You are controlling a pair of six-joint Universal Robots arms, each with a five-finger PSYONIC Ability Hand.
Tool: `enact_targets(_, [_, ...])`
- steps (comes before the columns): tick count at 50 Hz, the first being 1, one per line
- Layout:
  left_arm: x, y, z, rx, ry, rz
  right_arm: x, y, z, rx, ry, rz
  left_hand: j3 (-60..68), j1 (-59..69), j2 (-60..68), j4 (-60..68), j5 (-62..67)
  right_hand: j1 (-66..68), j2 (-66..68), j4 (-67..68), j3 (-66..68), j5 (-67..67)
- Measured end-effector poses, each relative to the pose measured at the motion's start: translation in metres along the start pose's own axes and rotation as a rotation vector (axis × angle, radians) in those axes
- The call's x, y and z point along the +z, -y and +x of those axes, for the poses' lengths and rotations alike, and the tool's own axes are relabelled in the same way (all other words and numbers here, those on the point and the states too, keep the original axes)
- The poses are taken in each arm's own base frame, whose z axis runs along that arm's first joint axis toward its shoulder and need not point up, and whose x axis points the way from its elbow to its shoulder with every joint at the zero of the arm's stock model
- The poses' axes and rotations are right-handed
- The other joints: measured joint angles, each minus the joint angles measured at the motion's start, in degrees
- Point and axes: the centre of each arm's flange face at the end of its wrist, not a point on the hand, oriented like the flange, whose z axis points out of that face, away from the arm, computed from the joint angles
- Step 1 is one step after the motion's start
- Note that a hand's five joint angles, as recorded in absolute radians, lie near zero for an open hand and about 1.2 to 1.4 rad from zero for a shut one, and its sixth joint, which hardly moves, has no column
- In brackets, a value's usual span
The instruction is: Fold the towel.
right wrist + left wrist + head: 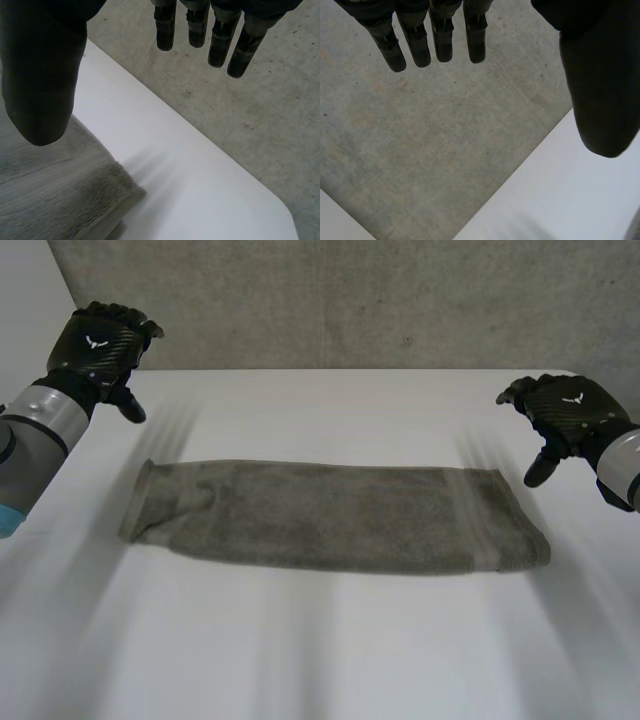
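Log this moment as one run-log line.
towel: long strip, flat on table | left robot hand: open, clear of towel | right robot hand: open, clear of towel

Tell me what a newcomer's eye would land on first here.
A grey towel lies as a long strip across the middle of the white table. The black left hand and right hand are open and clear of the towel, one out beyond each of its ends, toward the table's far edge.
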Motion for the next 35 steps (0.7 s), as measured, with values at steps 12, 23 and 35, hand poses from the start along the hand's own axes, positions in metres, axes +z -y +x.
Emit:
enact_targets(12, [-0.049, -0.028, 0.008, -0.108, -0.026, -0.219, -0.038, -0.024, -0.035, -0.015, 0.12, -0.08, 0.0, 0.15, 0.56, 0.0, 2.96, -0.24, 0.0, 0.0, 0.0, 0.0])
enact_targets(23, [-0.072, -0.077, 0.006, -0.045, -0.067, -0.375, -0.046, -0.066, -0.055, -0.078, 0.225, -0.176, 0.0, 2.55, 3.12, 0.0, 5.24, -0.12, 0.0, 0.0, 0.0, 0.0])
enact_targets(35, [-0.073, -0.106, 0.01, -0.033, -0.09, -0.454, -0.038, -0.084, -0.051, -0.084, 0.194, -0.184, 0.0, 15.55, 15.84, 0.0, 17.49, -0.12, 0.0, 0.0, 0.0, 0.01])
